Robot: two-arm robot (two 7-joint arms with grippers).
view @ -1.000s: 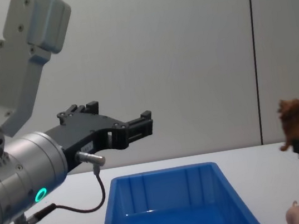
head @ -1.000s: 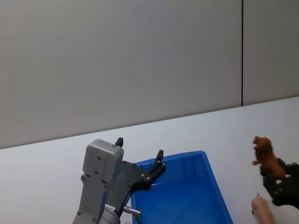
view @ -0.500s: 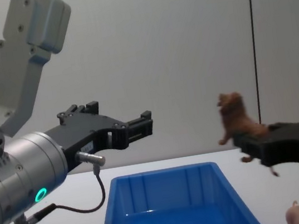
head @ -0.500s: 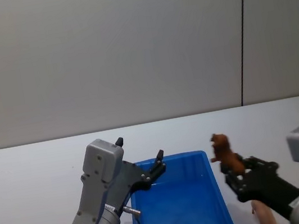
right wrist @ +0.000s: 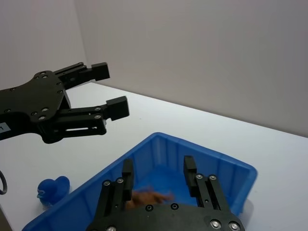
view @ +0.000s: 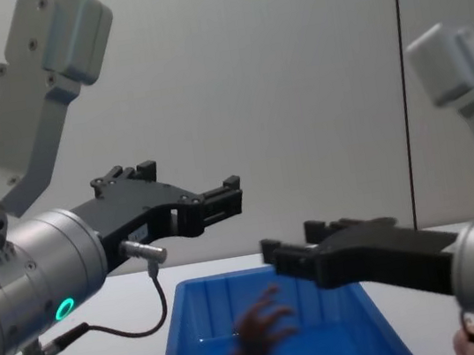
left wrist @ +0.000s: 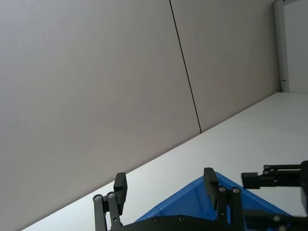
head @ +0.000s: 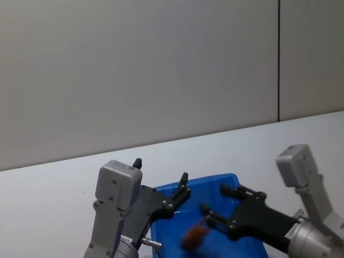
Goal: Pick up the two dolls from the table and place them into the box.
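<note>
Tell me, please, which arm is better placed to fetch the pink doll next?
Right, probably: the right gripper is open and empty over the box, and the pink doll peeks out right of the box beneath that arm. The left gripper hangs over the box's left side.

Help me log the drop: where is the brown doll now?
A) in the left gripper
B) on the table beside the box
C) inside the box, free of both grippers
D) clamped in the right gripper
C: the brown doll shows as a blur between the walls of the box, below the open right gripper, which holds nothing.
</note>
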